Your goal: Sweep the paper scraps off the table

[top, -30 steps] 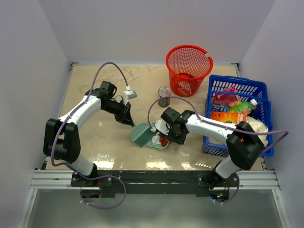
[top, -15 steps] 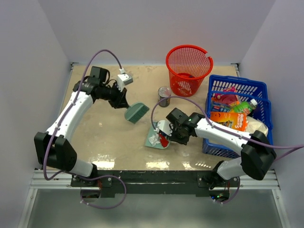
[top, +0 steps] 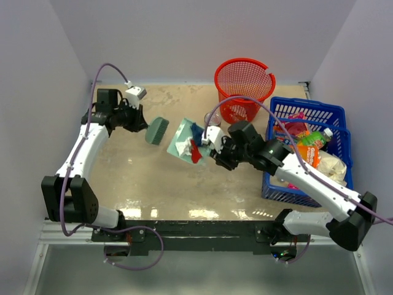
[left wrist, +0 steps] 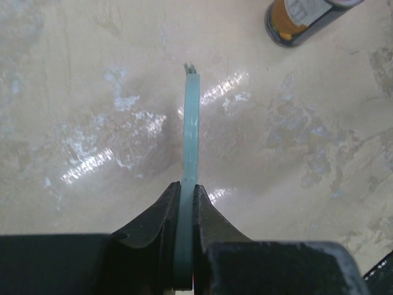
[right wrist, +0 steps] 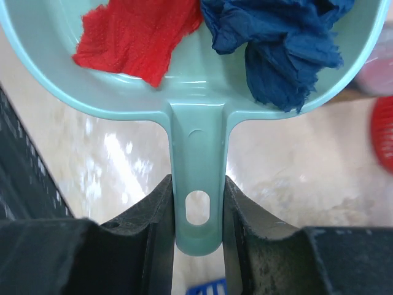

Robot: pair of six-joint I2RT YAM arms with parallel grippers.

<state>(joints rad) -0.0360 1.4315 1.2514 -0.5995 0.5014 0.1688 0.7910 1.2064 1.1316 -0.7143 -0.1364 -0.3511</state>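
step: dump run | right pincer (right wrist: 198, 206) clamped on pale-green plastic dustpan (right wrist: 202, 86) handle, crumpled red/blue/white paper scraps (right wrist: 141, 31) sitting inside | left pincer (left wrist: 187, 203) pinching teal hand brush (left wrist: 191, 123) | tip: keep the pan level till it's over the red mesh basket (top: 244, 89), imo

The table (top: 153, 184) is glossy, the dustpan (right wrist: 196, 117) smooth plastic, the paper scraps (right wrist: 276, 43) crumpled and matt.

Top view: a fixed camera high behind both arm bases (top: 113, 232) looks down and forward across the whole table (top: 135, 184) to the far walls (top: 202, 37). Left wrist view: close behind the left pincer (left wrist: 187, 192), facing down along the brush (left wrist: 191, 135) to the tabletop. Right wrist view: very near, past the right pincer (right wrist: 197, 184) onto the dustpan (right wrist: 196, 92); the top view shares both tools.
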